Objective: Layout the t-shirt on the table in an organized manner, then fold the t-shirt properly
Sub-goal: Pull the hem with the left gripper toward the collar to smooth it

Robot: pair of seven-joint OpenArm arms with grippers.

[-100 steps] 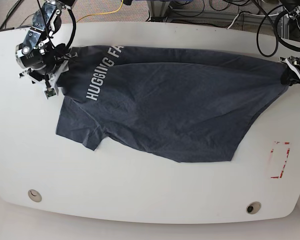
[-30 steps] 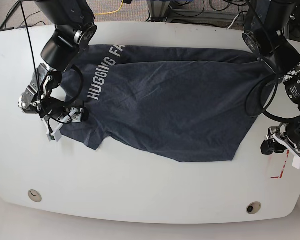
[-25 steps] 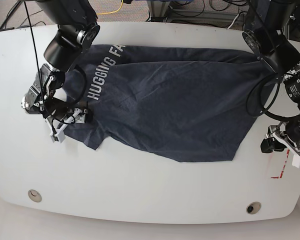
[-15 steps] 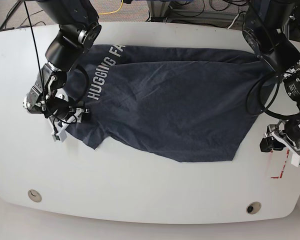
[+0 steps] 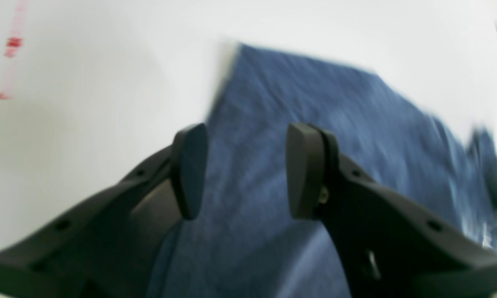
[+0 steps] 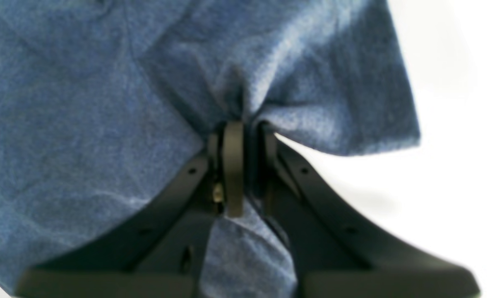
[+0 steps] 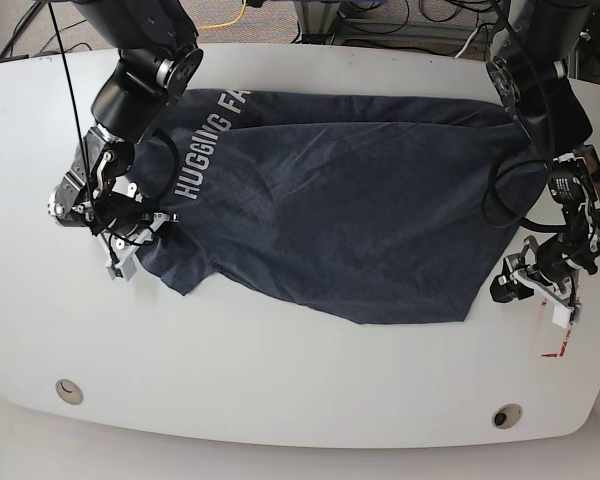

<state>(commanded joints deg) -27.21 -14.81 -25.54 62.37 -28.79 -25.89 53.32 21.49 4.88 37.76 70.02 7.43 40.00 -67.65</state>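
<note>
Base: table showing 2 holes, red tape near left gripper. Shirt lying across the table, wrinkled, white lettering partly visible; right arm covering 1 end.
Left wrist: gripper spreading open above shirt.
Right wrist: gripper pinching bunched shirt fabric.

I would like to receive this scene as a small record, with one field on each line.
shirt: dark blue, spread on the table, not folded into a bundle
lettering: white, partly readable, "HUGGING FA"
table: white
left fingers: apart, no cloth between them
right fingers: closed on the shirt
tape mark: red
</note>
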